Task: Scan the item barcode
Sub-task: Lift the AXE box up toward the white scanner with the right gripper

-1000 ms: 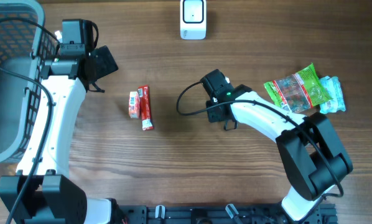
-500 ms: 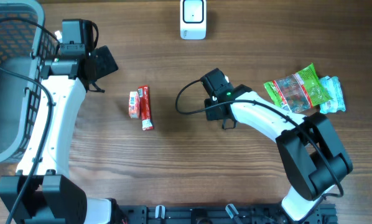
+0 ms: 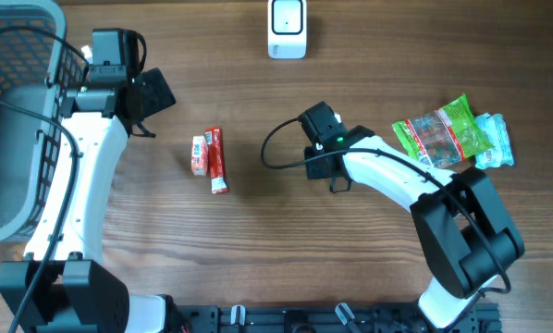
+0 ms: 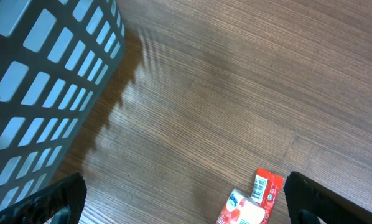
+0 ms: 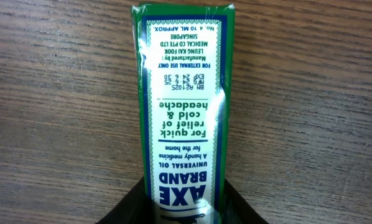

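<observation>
A green box (image 5: 185, 93) with a white label, printed "AXE BRAND UNIVERSAL OIL", lies on the wood table in the right wrist view. My right gripper (image 5: 185, 208) reaches down over its near end, and the black fingers (image 5: 133, 205) press against both long sides. In the overhead view the right gripper (image 3: 325, 153) sits at mid-table and hides the box. The white scanner (image 3: 287, 28) stands at the far edge, apart from both arms. My left gripper (image 3: 152, 97) hovers wide open next to the basket, nothing between its fingertips (image 4: 65, 199).
A grey mesh basket (image 3: 8, 120) fills the far left corner and shows as a grid wall (image 4: 43, 81). Two red packets (image 3: 212, 159) lie left of centre, also seen below the left gripper (image 4: 251, 202). A green snack bag (image 3: 443, 134) and a teal packet (image 3: 496, 141) lie at the right.
</observation>
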Controlling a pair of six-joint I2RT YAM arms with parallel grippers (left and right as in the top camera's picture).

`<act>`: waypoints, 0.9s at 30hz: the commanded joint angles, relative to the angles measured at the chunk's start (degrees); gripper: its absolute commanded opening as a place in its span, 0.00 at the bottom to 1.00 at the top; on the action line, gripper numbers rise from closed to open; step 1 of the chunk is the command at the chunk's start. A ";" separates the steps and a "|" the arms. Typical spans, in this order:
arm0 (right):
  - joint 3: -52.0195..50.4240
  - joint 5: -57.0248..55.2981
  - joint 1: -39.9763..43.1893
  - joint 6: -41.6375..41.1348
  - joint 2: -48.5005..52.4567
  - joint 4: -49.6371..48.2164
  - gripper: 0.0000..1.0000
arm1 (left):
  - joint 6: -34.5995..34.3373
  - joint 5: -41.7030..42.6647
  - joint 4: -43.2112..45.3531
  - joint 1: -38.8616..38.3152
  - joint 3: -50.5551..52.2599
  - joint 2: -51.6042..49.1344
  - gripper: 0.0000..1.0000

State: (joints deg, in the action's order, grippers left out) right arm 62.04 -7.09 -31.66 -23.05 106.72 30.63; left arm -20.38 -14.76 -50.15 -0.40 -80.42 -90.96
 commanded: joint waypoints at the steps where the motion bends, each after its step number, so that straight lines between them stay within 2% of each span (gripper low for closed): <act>1: 2.03 -0.15 0.63 0.94 -0.59 2.32 0.25 | 0.68 -0.70 -0.04 0.31 -0.48 0.15 1.00; 3: 4.22 -0.11 1.27 1.55 -2.75 4.74 0.22 | 0.68 -0.70 -0.04 0.31 -0.48 0.13 1.00; 6: 6.47 1.01 2.38 4.55 -6.43 7.43 0.21 | 0.68 -0.70 -0.04 0.31 -0.48 0.13 1.00; 11: 6.80 11.23 6.49 11.26 -13.73 11.02 0.22 | 0.68 -0.70 -0.04 0.31 -0.48 0.13 1.00; 16: 9.14 15.61 11.15 12.70 -17.70 16.68 0.22 | 0.68 -0.70 -0.04 0.31 -0.48 0.13 1.00; 24: 24.02 16.17 11.72 15.19 -17.68 27.34 0.24 | 0.68 -0.70 -0.04 0.31 -0.48 0.15 1.00; 27: 31.08 16.15 11.72 15.37 -16.98 31.50 0.28 | 0.68 -0.70 -0.04 0.31 -0.48 0.13 1.00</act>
State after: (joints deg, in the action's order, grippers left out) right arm 85.56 7.81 -19.92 -8.93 90.30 59.55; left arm -20.38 -14.76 -50.15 -0.40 -80.42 -90.96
